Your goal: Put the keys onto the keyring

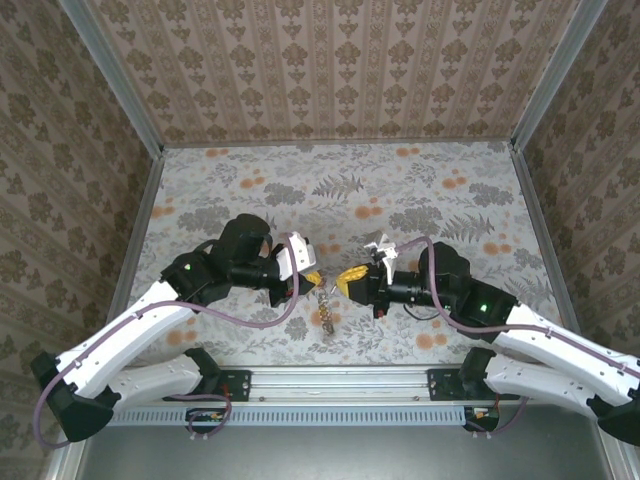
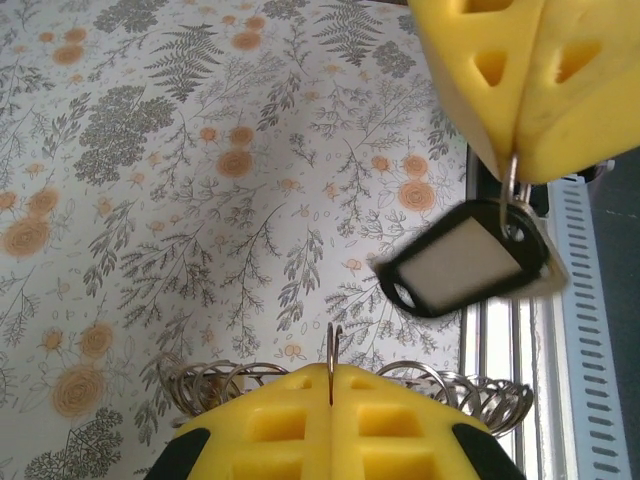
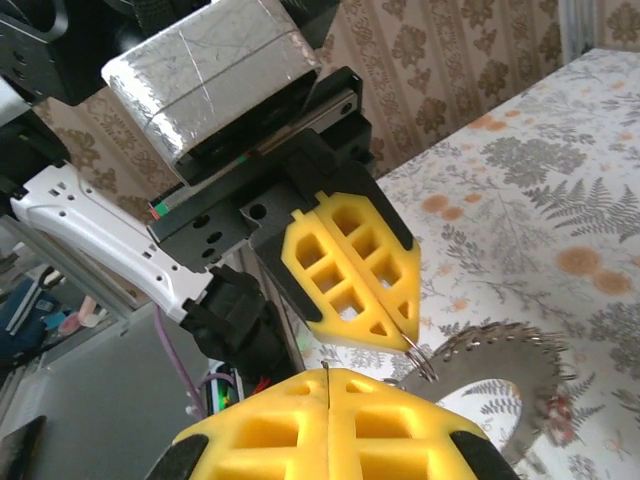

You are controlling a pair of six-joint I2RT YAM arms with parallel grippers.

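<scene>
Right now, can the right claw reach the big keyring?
Probably yes. The keyring hangs from the shut left claw, close beside the right claw, with nothing between them. But the right claw is shut on the black-tagged key, so it could touch the ring, not grab it.

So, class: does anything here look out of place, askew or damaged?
Nothing looks damaged or spilled. One thing hangs askew: the black plastic key tag with a white label dangles tilted from the right gripper, whose jaws are shut on its small wire loop. The left gripper pinches the coiled silver-grey metal keyring.
</scene>
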